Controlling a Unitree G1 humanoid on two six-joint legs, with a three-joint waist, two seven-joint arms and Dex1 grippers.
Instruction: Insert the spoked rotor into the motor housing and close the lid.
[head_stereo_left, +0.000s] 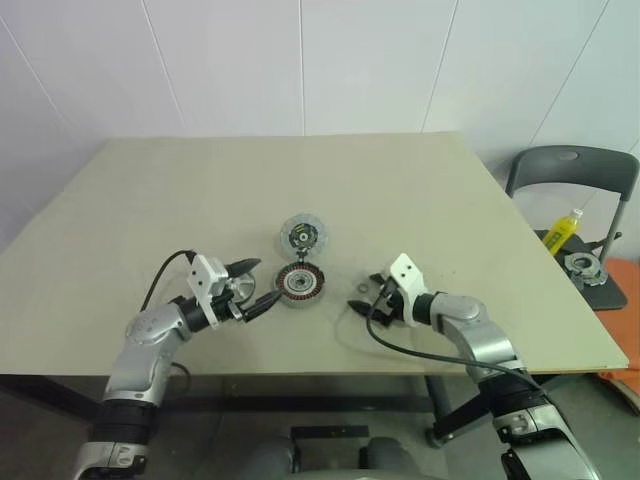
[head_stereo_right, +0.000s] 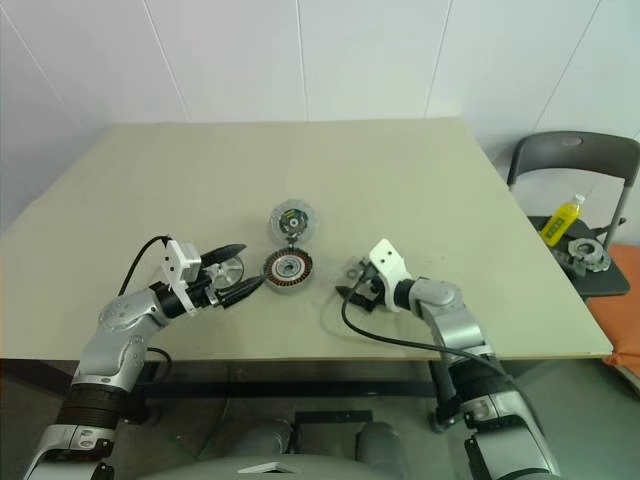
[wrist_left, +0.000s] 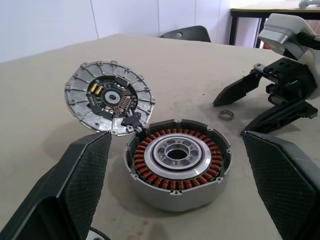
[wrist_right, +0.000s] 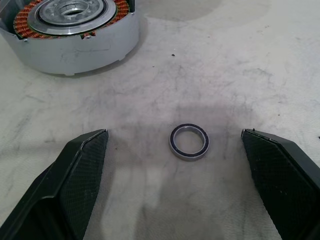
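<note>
The motor housing (head_stereo_left: 300, 283) sits open near the table's middle, with copper windings around a pale hub (wrist_left: 177, 160). The lid (head_stereo_left: 303, 235) lies just behind it, inner side up, touching its rim (wrist_left: 110, 97). The spoked rotor (head_stereo_right: 229, 270) lies left of the housing, partly hidden behind my left gripper (head_stereo_left: 266, 282). That gripper is open, level and empty, with the housing straight ahead of its fingers (wrist_left: 85, 185). My right gripper (head_stereo_left: 363, 294) is open and empty to the right of the housing, angled down at the table.
A small metal bearing ring (wrist_right: 189, 142) lies on the table between the right gripper's fingers, untouched. A grey chair (head_stereo_left: 590, 170) past the table's right edge holds a yellow bottle (head_stereo_left: 563, 229) and a metal part (head_stereo_left: 583, 267). The table (head_stereo_left: 250, 180) stretches far behind the parts.
</note>
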